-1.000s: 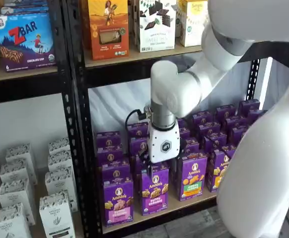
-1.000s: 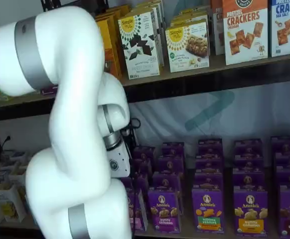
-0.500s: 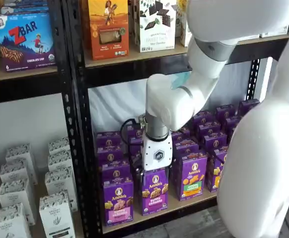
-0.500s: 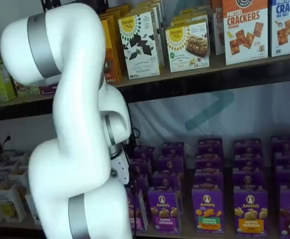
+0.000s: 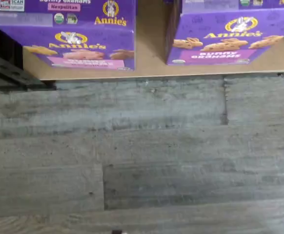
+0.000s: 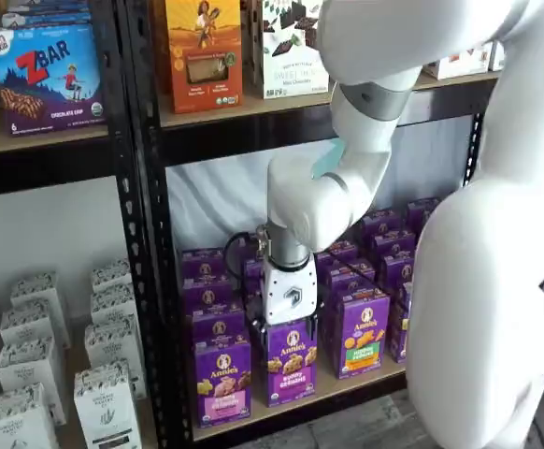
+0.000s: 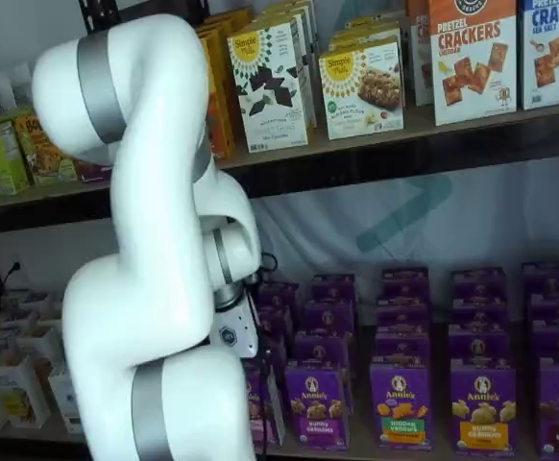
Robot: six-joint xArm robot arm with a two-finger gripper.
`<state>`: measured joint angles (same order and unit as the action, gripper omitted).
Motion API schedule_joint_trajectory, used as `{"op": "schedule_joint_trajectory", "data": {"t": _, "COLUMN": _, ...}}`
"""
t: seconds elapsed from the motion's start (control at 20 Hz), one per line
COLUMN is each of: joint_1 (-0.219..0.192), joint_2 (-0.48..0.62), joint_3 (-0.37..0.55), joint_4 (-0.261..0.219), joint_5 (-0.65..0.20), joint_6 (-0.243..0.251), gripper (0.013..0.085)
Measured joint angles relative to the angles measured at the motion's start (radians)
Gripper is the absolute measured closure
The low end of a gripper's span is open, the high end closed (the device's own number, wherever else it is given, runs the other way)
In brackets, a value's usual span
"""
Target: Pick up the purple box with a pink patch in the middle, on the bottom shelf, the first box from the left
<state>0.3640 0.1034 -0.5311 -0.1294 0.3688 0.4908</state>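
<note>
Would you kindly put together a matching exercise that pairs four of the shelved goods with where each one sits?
Things:
1. the purple box with the pink label
2. blue ZBar box
3. white cartons
4. orange box

Places:
A. upper board, left of the black upright post
B. upper board, right of the post, above the purple rows
C. front row of the bottom shelf, next to the post
D. low down, left of the post

Pairs: 1-C, 2-A, 3-D, 4-B
</note>
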Motion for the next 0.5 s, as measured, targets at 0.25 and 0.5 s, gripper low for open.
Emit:
{"op": "schedule_joint_trajectory", "data": {"t": 0.25, "joint_1": -0.023, "joint_2": 0.103, "joint_3": -0.081, "joint_4": -0.005, "joint_5": -0.029, "joint_6": -0.017, "gripper": 0.0130}}
{"op": "schedule_joint_trajectory", "data": {"t": 0.5, "joint_1": -0.042, "joint_2": 0.190, "joint_3": -0.163, "joint_4": -0.010, "joint_5": -0.038, "joint_6": -0.032, "gripper": 0.0130}}
